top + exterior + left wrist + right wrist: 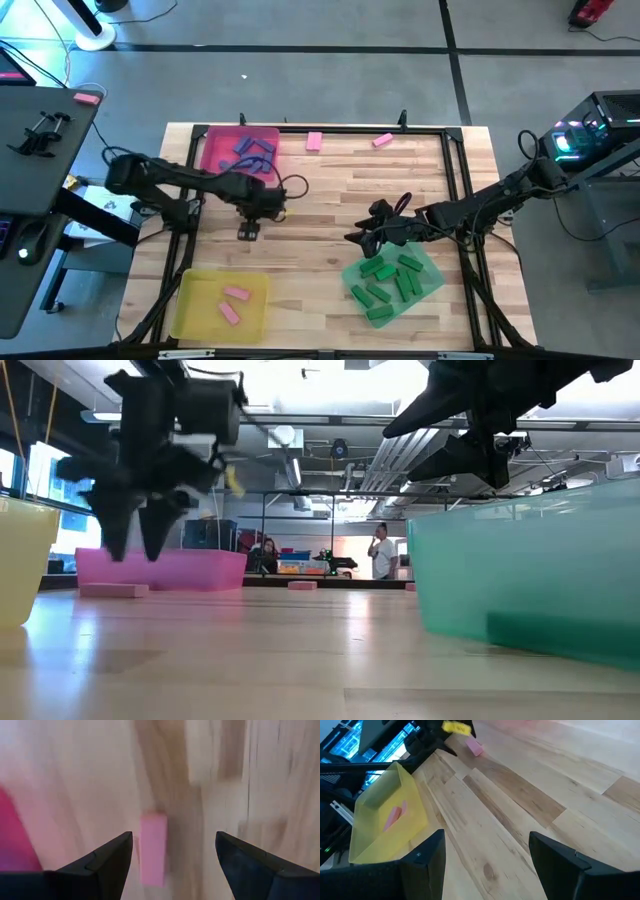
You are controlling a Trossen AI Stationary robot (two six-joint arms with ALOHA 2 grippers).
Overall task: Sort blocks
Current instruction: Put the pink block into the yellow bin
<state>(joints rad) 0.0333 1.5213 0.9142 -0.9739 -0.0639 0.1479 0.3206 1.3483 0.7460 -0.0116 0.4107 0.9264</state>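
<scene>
Left gripper (172,865) hangs with jaws spread wide over a pink block (152,847), centre-left of the high view beside the pink tray (215,150). Its long axis runs straight between the fingers, nearer one, so this arm looks better placed than the right gripper (368,238), also open, at the green tray (432,268).

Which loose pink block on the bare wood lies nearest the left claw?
The small pink bar-shaped block lying directly beneath the open left claw; the other two loose ones lie along the table's far edge.

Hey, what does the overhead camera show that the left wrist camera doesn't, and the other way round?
Only the high view shows all three trays: the pink tray with purple blocks, the yellow tray and the green tray with green blocks, plus the right gripper. Only the left wrist view shows a pink block lying between the left gripper's open fingers. Both show the wooden table.
</scene>
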